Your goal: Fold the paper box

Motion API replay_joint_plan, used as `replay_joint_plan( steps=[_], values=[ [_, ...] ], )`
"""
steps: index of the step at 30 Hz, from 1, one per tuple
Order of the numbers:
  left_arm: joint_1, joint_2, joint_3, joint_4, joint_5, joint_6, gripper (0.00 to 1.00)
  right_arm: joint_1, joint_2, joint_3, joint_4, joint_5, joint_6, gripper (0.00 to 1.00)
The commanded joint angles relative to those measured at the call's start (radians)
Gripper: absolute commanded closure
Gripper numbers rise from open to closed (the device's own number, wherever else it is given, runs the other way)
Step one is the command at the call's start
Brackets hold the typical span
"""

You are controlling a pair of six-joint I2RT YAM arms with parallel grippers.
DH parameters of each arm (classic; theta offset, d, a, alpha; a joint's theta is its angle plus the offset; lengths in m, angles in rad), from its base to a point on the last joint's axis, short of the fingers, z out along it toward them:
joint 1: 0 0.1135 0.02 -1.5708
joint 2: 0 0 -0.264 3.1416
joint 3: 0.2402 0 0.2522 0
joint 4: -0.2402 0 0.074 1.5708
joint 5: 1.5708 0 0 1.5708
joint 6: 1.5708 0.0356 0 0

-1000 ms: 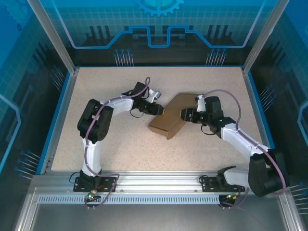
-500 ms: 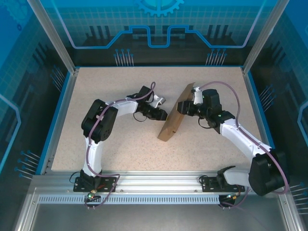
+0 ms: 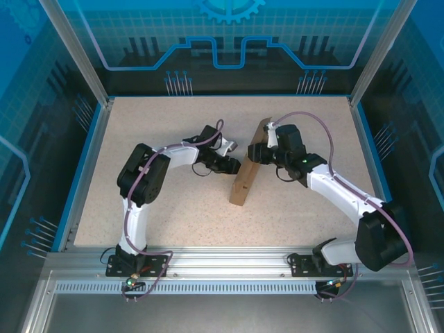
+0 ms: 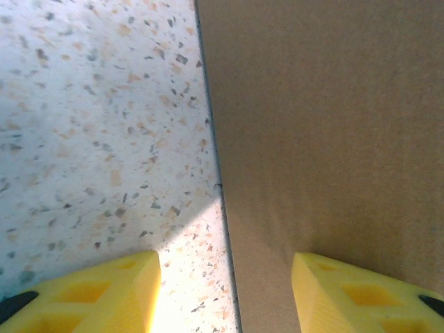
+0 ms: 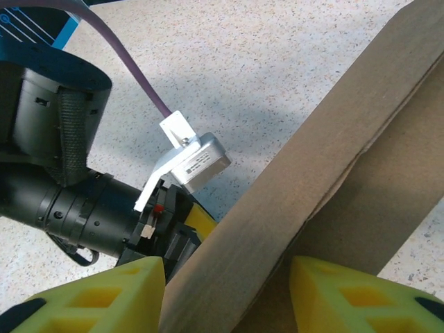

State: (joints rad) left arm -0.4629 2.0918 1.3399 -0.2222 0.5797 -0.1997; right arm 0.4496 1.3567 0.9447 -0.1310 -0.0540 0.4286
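Observation:
The paper box (image 3: 246, 177) is a flat brown cardboard piece standing on its long edge in mid-table, running from far right to near left. My right gripper (image 3: 258, 154) reaches over its upper edge. In the right wrist view the cardboard (image 5: 333, 159) fills the gap between the yellow fingers of my right gripper (image 5: 227, 291), which is shut on it. My left gripper (image 3: 234, 166) sits low against the box's left face. In the left wrist view my left gripper (image 4: 225, 291) is open, with the box's bottom edge (image 4: 333, 139) between the fingers and touching neither.
The speckled table (image 3: 159, 208) has a blue rim (image 3: 83, 166) on three sides and metal frame posts (image 3: 73, 52) at the back corners. The left arm's wrist (image 5: 69, 208) lies close behind the box, opposite my right gripper.
The box went from lying tilted to standing on its edge, raised by my right gripper, which moved left. My left gripper's jaws opened wider beside it.

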Motion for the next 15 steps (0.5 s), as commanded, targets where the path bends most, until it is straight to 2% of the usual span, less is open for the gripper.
replay_joint_plan(
  steps=[1,6,10,12,15],
  values=[
    [0.007,-0.114,-0.06,0.075,-0.111,-0.043,0.4,0.024,0.053,-0.023,-0.144,0.034,0.002,0.5],
    [0.031,-0.306,-0.242,0.224,-0.293,-0.082,0.32,0.028,0.064,-0.023,-0.133,0.036,0.005,0.5],
    [0.021,-0.515,-0.449,0.434,-0.343,-0.111,0.26,0.029,0.069,-0.017,-0.132,0.035,0.004,0.5],
    [0.0,-0.607,-0.546,0.531,-0.368,-0.121,0.24,0.029,0.068,-0.015,-0.131,0.036,0.002,0.5],
    [-0.078,-0.734,-0.663,0.643,-0.445,-0.091,0.2,0.03,0.073,-0.011,-0.132,0.036,-0.001,0.5]
  ],
)
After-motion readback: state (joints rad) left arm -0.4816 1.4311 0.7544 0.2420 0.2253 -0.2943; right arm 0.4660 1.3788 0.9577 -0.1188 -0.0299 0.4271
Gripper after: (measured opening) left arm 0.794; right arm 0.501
